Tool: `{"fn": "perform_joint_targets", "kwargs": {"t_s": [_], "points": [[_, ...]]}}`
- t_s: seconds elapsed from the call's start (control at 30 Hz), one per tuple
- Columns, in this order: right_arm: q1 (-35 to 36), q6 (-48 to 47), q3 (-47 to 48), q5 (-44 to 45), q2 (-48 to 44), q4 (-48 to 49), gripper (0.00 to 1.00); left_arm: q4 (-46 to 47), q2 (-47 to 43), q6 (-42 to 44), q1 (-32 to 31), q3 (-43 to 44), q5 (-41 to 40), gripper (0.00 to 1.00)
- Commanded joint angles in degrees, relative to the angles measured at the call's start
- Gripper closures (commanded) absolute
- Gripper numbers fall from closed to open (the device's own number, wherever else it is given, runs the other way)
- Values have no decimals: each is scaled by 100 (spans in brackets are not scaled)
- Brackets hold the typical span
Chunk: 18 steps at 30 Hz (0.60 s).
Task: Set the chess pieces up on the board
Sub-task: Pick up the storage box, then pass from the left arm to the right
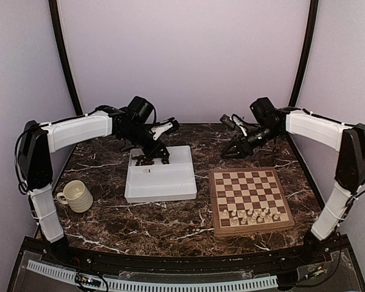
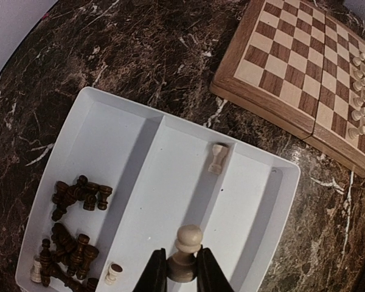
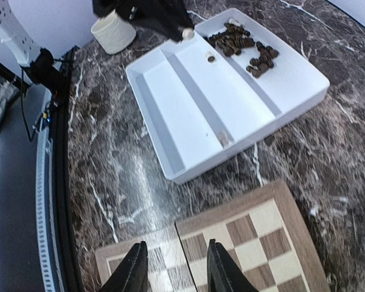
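Observation:
My left gripper (image 2: 182, 271) is shut on a cream-white pawn (image 2: 186, 250) and holds it above the white divided tray (image 2: 274, 207). It also shows in the top view (image 1: 147, 157), over the tray's far end. Dark brown chess pieces (image 2: 76, 194) lie heaped in the tray's far compartment, with a few cream ones (image 2: 112, 274) among them. Two cream pieces lie in the middle compartment. The chessboard (image 1: 249, 198) has several cream pieces (image 1: 252, 215) on its near rows. My right gripper (image 3: 172, 271) is open and empty above the board's far edge.
A cream ribbed mug (image 1: 76, 196) stands at the left of the dark marble table. The tray (image 1: 160, 179) sits left of the board. The board's far rows (image 1: 243, 179) are bare.

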Motion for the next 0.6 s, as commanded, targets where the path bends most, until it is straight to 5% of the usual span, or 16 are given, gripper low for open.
{"fn": "perform_joint_targets", "kwargs": {"t_s": [0.0, 0.37, 0.57], "points": [[356, 1467, 775, -1112, 814, 684, 64, 1131, -742, -681, -179, -542, 701, 93], [764, 3341, 1845, -2202, 2004, 1402, 62, 1732, -763, -985, -869, -682, 372, 92], [928, 3453, 1756, -2305, 2005, 1574, 63, 1716, -704, -980, -1000, -636, 330, 92]]}}
